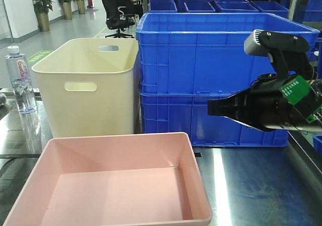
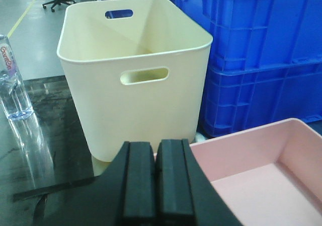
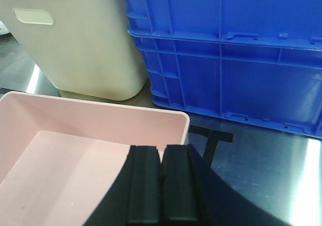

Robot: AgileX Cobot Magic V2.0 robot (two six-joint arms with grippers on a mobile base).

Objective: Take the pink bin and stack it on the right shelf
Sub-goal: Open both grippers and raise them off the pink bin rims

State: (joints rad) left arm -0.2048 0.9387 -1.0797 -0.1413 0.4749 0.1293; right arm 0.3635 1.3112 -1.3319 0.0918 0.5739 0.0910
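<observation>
The steel shelf [image 1: 251, 185] is seen spread wide, with the stacked blue crates [image 1: 211, 80] at the back and the cream bin [image 1: 85, 90] beside them. The pink bin [image 1: 115, 185] sits nearest, empty, just in front of both. The right gripper [image 3: 161, 185] hangs over its right rim, pads pressed together on nothing; the left gripper [image 2: 157, 183] is likewise clenched empty near the far-left corner. Jaws should be opened first, then one wall straddled squarely, so the shallow tub is not tipped.

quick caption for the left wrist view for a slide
Left gripper, jaws shut, by the pink bin, facing a cream bin and blue crates.
</observation>
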